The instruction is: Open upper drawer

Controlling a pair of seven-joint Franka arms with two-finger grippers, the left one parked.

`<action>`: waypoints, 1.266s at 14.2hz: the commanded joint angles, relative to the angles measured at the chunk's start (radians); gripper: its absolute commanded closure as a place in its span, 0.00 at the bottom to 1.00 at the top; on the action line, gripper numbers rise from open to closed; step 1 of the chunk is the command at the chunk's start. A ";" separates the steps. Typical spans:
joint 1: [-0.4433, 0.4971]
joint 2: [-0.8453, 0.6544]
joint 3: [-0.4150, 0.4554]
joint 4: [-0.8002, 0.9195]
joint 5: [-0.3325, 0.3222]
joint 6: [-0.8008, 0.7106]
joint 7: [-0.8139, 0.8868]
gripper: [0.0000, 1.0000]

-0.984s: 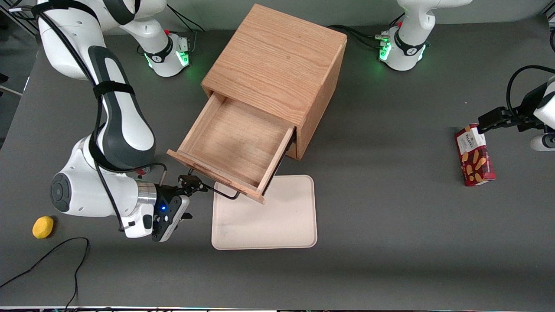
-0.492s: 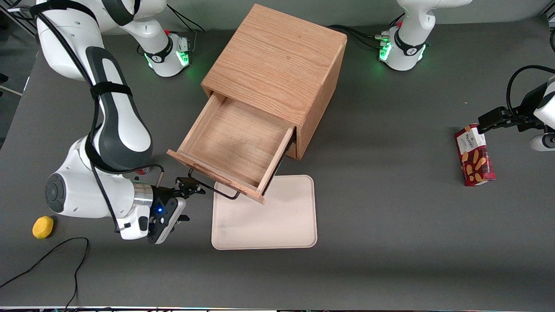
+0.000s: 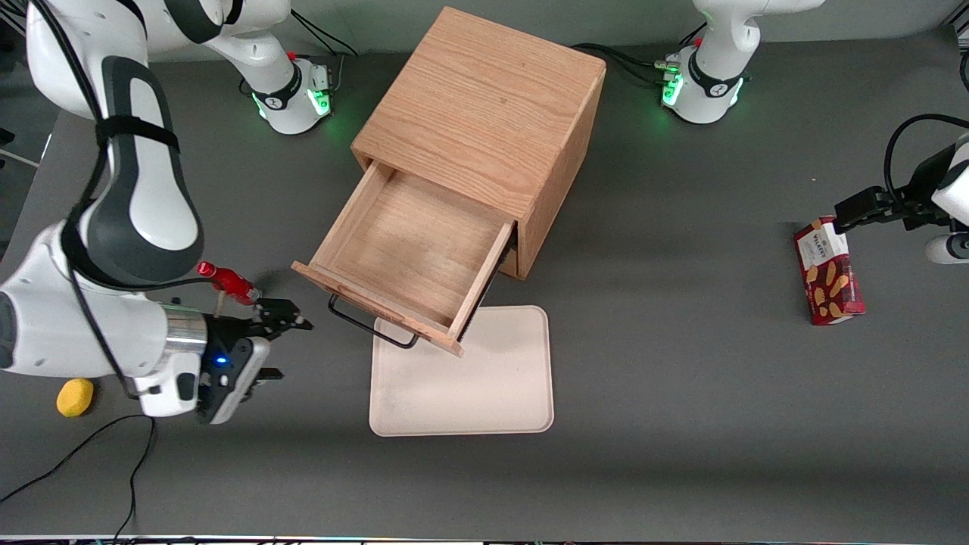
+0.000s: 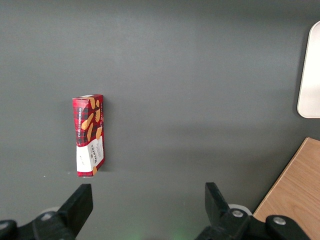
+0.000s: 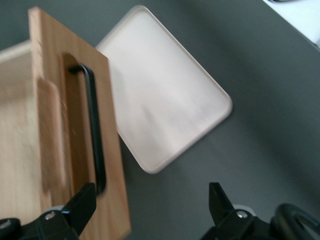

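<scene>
The right arm's pincer (image 3: 290, 318) hangs above bare tabletop (image 3: 681, 424), apart from the black bar handle (image 3: 371, 327) of the upper drawer (image 3: 412, 253), toward the working arm's end; its fingers (image 5: 80, 207) stand spread with nothing between them, so it is released. In the right wrist view the handle (image 5: 95, 135) runs along the drawer's light-oak front panel, its near end showing right beside the left fingertip. The upper drawer is pulled far out of the cube-shaped wooden cabinet (image 3: 484, 113), its shallow box open to the top and its bare wooden floor showing. The drawer's front corner overhangs a pale, rounded tray (image 3: 469, 386) that lies flat on the tabletop, nearer to the front camera than the cabinet. A small yellow object (image 3: 75, 397) rests on the tabletop at the working arm's end, close by the arm's wrist, with a thin black cable (image 3: 113, 454) curling nearer the front camera. Toward the parked arm's end lies a red biscuit box (image 3: 828, 271), flat on the tabletop and well apart from the cabinet; the left wrist view shows the same box (image 4: 89, 135) lying alone on grey surface.
</scene>
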 commanded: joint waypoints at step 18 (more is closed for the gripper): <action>0.016 -0.670 -0.186 -0.640 -0.374 -0.142 0.572 0.00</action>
